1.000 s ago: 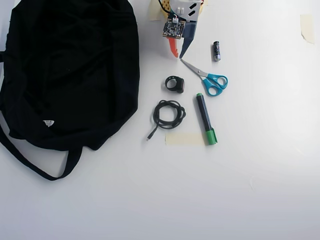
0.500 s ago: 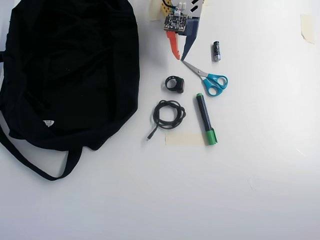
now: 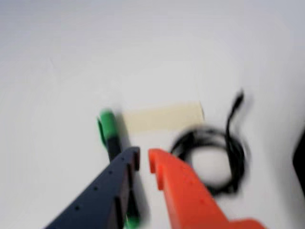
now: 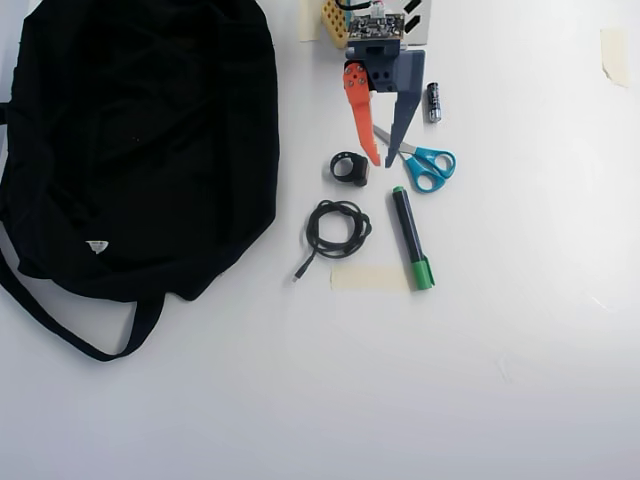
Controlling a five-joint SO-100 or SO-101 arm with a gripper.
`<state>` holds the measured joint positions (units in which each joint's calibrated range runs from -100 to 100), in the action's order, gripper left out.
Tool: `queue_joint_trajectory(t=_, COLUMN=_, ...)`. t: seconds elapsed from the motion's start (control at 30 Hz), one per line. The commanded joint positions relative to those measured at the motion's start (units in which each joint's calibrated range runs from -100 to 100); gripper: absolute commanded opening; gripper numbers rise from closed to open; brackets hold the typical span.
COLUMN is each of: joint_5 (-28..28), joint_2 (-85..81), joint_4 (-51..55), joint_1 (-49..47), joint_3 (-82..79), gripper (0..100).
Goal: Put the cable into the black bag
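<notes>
Cable (image 4: pixel 338 228): loose black coil on white table (image 4: pixel 520 380), between bag (image 4: pixel 140 140) and green-capped marker (image 4: pixel 411 238), tape strip (image 4: pixel 369 278) just below. Gripper (image 4: pixel 383 162): empty, fingers slightly parted, above scissors (image 4: pixel 420 160), beside ring strap (image 4: pixel 350 168).

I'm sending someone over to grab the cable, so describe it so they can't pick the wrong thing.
In the overhead view, look right of the big black bag. The cable lies beside a marker, just above a tape strip. It is a loose thin coil with a plug tail, unlike the smaller thick ring-shaped strap above it.
</notes>
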<state>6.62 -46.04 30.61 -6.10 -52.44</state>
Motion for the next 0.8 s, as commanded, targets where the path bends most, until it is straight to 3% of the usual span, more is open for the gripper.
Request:
queue_joint_trajectory(t=0.0, joint_5=0.09, joint_2=7.20, joint_4=-5.89, joint_1=0.04, joint_3=8.86, gripper=2)
queue_joint_trajectory(t=0.5, joint_5=-0.38, joint_2=37.57, joint_4=-9.34, joint_1=0.79, joint_3=48.84, gripper=2)
queue_joint_trajectory(t=0.77, joint_5=-0.43, joint_2=42.80, joint_4=-14.94, joint_1=1.98, joint_3=53.43, gripper=2)
